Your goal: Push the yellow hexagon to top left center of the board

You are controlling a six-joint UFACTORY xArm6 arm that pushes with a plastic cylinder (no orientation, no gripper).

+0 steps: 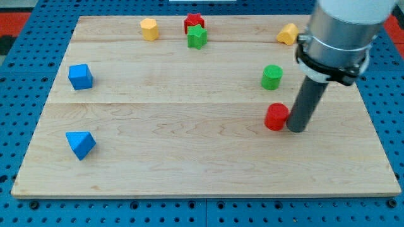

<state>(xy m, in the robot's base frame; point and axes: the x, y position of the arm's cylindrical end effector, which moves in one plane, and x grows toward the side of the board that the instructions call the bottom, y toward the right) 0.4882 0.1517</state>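
The yellow hexagon (149, 29) sits near the board's top edge, left of centre. My tip (295, 129) rests on the board at the right, far from the hexagon, right beside the red cylinder (276, 117) on that block's right side. A red star (194, 23) and a green star (197, 36) stand close together just right of the hexagon. The arm's grey body hides the board's top right corner.
A second yellow block (288, 33) lies at the top right. A green cylinder (271, 77) stands above the red cylinder. A blue cube (80, 76) and a blue wedge-shaped block (80, 144) sit at the left. The wooden board (189, 164) lies on a blue pegboard.
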